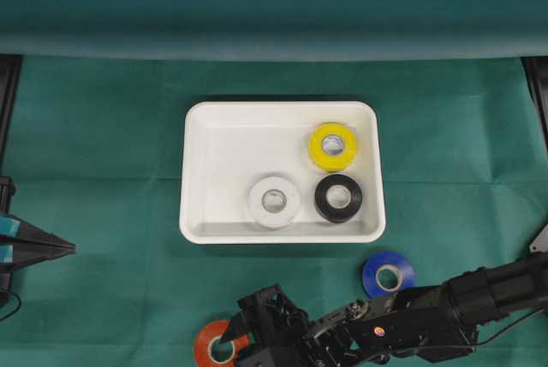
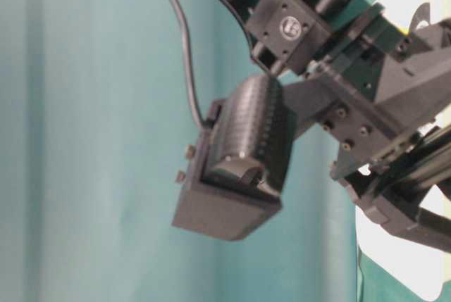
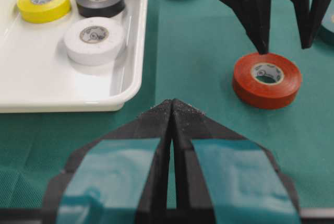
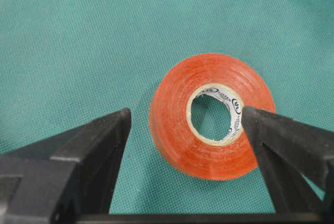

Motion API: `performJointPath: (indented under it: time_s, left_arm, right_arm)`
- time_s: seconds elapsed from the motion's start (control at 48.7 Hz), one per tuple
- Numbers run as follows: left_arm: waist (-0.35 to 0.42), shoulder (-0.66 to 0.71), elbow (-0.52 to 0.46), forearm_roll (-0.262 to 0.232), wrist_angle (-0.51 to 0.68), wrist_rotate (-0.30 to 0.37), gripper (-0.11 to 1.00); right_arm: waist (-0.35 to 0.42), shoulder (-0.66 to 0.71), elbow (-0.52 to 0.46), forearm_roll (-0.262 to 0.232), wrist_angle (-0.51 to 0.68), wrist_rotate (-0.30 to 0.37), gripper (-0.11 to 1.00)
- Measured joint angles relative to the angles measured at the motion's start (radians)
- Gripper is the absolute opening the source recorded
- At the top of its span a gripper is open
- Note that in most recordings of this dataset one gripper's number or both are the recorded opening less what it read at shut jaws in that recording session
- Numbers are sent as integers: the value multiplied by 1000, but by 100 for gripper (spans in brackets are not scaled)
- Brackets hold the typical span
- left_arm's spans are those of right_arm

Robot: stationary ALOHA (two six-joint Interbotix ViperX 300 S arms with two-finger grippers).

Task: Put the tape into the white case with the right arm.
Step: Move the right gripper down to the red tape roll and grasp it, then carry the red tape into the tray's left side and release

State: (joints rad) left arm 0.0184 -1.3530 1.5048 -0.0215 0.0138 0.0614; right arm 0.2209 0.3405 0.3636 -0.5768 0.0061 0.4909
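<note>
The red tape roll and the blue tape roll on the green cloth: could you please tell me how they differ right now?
The red tape roll lies between the open fingers of the right gripper; the blue tape roll lies apart from any gripper. In the overhead view the red roll lies farther from the shallow white plastic case, toward the lower left, while the blue one lies just below the case's lower right corner. Both lie flat on the cloth, outside the case.

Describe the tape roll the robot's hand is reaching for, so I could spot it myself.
Start at the white case mid-table, holding three rolls. On the green cloth in front of it lie three loose rolls; the red-orange tape is the leftmost one. The right hand hangs open over it, unlike the blue roll.
</note>
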Motion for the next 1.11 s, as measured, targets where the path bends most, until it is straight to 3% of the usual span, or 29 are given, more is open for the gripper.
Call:
performJointPath:
  time_s: [0.636,0.739,0.924,1.108]
  left_arm:
    - [0,0,0,-2,0,0,0]
    - [0,0,0,-2,2,0,0]
    - [0,0,0,0,2,0,0]
    - [0,0,0,-2,2,0,0]
  right_arm:
    - [0,92,-43,0,-28,0,56]
    - [0,92,-46,2,-29,0,44]
    - [0,94,-51,0,-26,0,4]
    - [2,94,-52,0,-25,0,1]
